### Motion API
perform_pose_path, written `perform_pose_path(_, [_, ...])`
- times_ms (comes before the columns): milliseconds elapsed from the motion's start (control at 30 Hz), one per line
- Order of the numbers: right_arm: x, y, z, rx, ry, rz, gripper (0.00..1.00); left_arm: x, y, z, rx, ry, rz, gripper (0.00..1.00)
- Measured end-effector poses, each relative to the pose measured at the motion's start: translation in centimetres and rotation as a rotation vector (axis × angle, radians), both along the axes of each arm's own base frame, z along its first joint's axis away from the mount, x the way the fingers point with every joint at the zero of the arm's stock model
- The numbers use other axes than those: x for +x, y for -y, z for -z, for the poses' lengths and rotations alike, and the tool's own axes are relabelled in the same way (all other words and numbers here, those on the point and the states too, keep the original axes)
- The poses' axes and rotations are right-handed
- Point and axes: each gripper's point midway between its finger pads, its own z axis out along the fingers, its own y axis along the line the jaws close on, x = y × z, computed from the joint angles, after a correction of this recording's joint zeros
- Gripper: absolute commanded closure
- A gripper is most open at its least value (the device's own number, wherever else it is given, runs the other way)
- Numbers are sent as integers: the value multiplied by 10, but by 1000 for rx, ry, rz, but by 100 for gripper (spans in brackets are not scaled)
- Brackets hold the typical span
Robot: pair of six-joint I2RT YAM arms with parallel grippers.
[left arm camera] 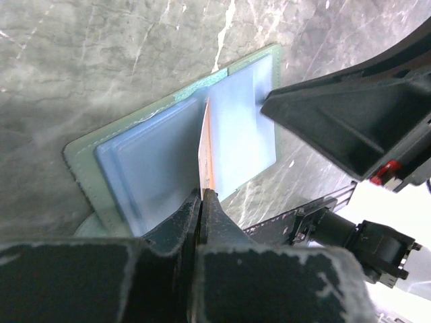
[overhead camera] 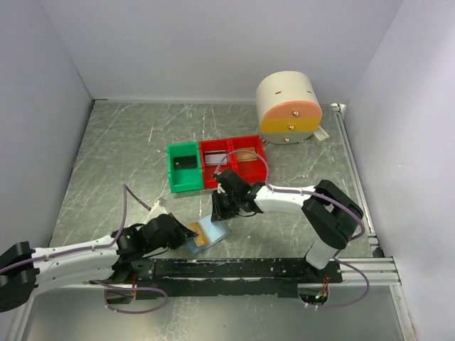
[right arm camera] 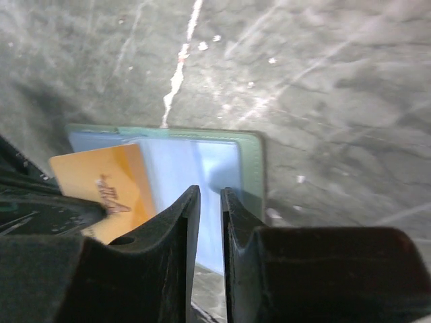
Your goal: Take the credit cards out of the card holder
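Note:
The card holder is pale blue with a green border and lies flat on the marble table, also in the left wrist view and right wrist view. My left gripper is shut on an orange credit card that sticks partly out of a pocket. My right gripper has its jaws a narrow gap apart with nothing between them. Its tips are at the holder's far side. One of its fingers touches the holder's edge.
A green bin and two red bins stand behind the holder. A round cream drawer unit is at the back right. The black base rail runs along the near edge.

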Motion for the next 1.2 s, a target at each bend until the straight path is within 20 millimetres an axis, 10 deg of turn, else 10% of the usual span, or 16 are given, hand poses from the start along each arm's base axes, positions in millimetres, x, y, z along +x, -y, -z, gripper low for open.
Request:
perform_pose_path(467, [21, 16, -42, -4, 161, 47, 64, -5, -15, -24, 125, 47, 72, 93])
perform_pose_path(800, [59, 53, -70, 154, 184, 229, 21, 6, -7, -76, 131, 194, 147, 93])
perform_pose_path(1200, [68, 56, -129, 433, 294, 210, 17, 38, 8, -113, 163, 361, 254, 93])
